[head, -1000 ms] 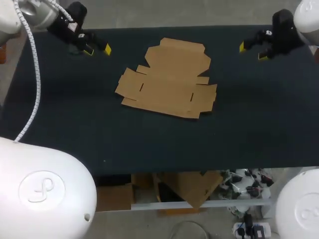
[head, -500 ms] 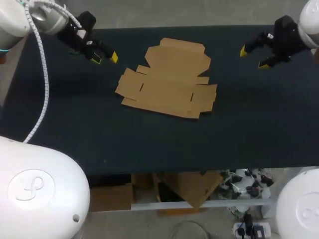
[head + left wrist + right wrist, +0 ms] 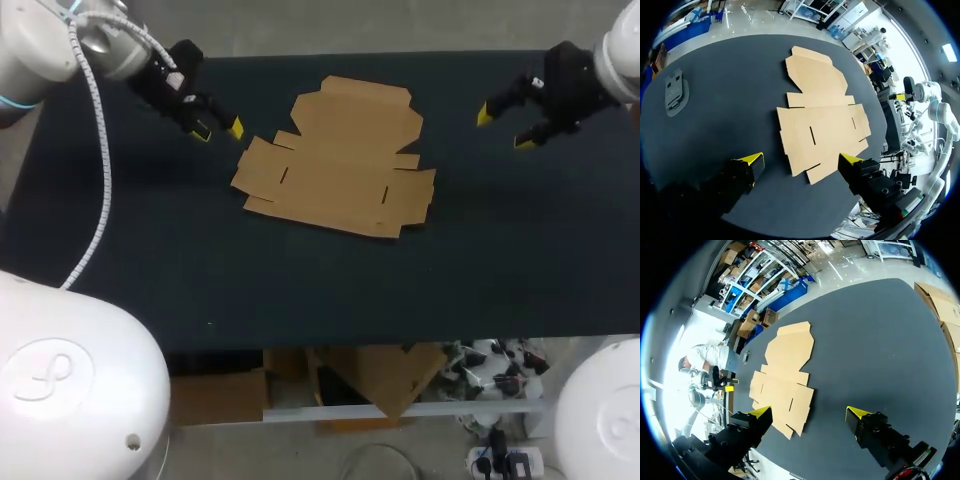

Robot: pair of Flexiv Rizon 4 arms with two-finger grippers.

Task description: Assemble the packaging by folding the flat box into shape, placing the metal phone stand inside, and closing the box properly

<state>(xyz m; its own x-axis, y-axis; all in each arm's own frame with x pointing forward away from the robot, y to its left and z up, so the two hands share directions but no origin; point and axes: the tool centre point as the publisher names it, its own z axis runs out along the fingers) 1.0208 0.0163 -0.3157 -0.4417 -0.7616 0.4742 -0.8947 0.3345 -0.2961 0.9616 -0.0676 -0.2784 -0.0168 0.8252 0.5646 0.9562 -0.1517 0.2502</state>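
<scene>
**Head view: left claw (image 3: pixel 219 131) and right claw (image 3: pixel 503 129) spread wide and empty, one flat box (image 3: pixel 338 158) between them**

Each of the two claws holds nothing. The single box lies unfolded on the bench (image 3: pixel 300 290), its left flap just beside the left claw and the right claw well apart from it. In the left wrist view, one grey metal phone stand (image 3: pixel 676 92) lies flat on the bench, well apart from the box.

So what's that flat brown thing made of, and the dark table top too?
The flat box looks like cardboard: plain matte brown and thin, with cut slots and crease lines. The table top seems to be covered in a dark, dull cloth or mat, since it shows no shine, but I can't tell for sure.
</scene>
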